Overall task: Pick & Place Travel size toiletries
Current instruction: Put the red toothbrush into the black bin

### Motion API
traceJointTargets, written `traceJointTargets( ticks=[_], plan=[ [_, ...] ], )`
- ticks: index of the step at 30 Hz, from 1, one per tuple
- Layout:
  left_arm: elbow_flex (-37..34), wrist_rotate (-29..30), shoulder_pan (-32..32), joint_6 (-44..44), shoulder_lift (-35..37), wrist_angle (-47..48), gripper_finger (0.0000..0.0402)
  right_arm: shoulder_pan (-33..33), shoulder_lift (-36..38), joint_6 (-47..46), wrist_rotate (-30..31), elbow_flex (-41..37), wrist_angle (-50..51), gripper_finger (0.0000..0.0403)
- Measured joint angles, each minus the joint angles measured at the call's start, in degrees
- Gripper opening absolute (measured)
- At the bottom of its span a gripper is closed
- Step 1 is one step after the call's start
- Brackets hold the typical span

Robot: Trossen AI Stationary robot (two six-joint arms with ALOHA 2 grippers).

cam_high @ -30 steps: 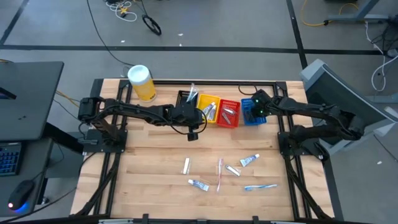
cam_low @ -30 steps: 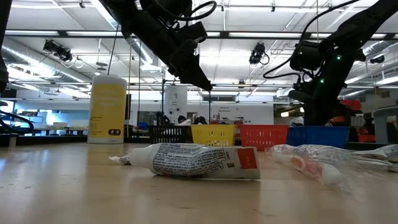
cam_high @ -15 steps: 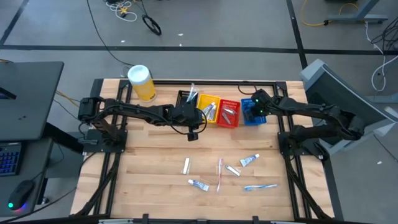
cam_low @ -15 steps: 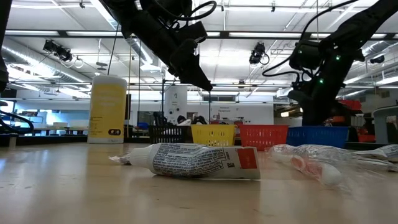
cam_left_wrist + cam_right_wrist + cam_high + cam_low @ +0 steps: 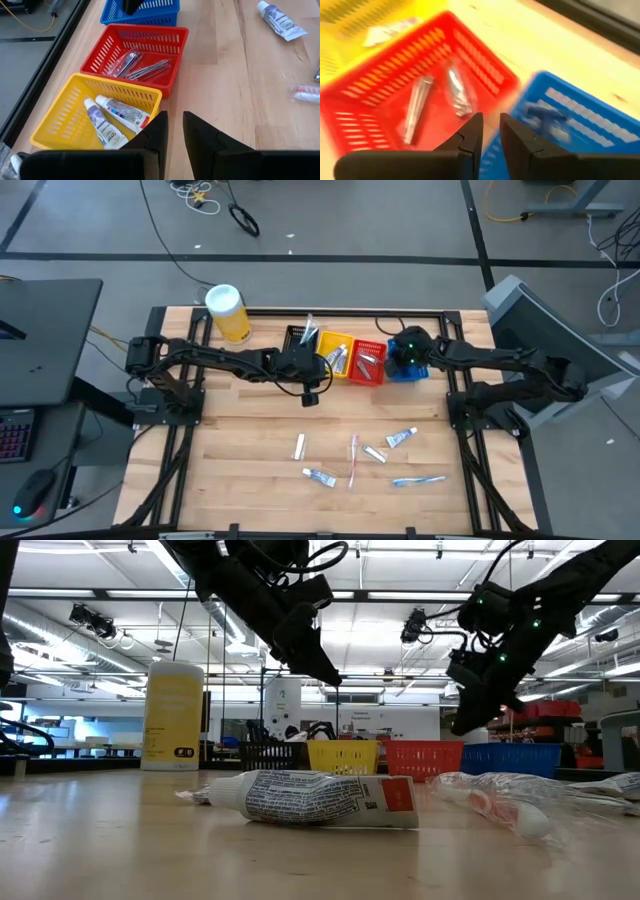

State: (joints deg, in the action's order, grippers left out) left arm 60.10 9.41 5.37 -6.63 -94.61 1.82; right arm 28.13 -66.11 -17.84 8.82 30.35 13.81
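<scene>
High view: sorting partly done. Two tubes lie in the yellow basket; six toiletries remain on the tabletop. Left gripper and right gripper hang over the baskets, jaws nearly together, empty.

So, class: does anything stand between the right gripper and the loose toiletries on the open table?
Nothing visible does. The right gripper hangs over the red basket and blue basket; bare table lies between them and the toiletries.
</scene>
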Motion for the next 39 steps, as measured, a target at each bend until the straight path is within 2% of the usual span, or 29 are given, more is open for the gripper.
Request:
traceJointTargets(
  ticks=[4,12,18,20,29,33,35,39],
  plan=[
    [0.0,0.0,0.0,0.8,0.0,0.0,0.0068,-3.7,0.0,0.4,-0.3,0.0,-2.9,0.0076],
    [0.0,-0.8,-0.3,3.4,0.0,0.0,0.0068,-11.8,0.0,7.0,-4.8,0.0,-3.9,0.0076],
    [0.0,-12.2,-0.4,4.3,0.0,0.0,0.0068,-17.4,0.0,9.1,-4.6,0.0,-6.7,0.0076],
    [0.0,-14.3,-0.8,4.7,0.0,0.0,0.0068,-19.1,0.0,9.2,-4.6,0.0,-7.3,0.0076],
    [0.0,-14.6,-4.7,3.0,0.0,-0.1,0.0074,-25.4,-2.8,12.1,-12.4,0.0,-12.3,0.0076],
    [0.0,-12.4,-6.1,4.6,0.0,-0.2,0.0080,-29.2,-5.3,15.4,-12.6,0.0,-20.8,0.0076],
    [0.0,-10.7,-6.7,6.4,0.0,-0.3,0.0080,-30.8,-6.7,15.7,-14.0,0.0,-25.7,0.0076],
    [0.0,-11.3,-8.0,8.9,0.0,-0.3,0.0078,-33.5,-8.9,12.8,-18.4,0.0,-31.5,0.0076]
  ],
)
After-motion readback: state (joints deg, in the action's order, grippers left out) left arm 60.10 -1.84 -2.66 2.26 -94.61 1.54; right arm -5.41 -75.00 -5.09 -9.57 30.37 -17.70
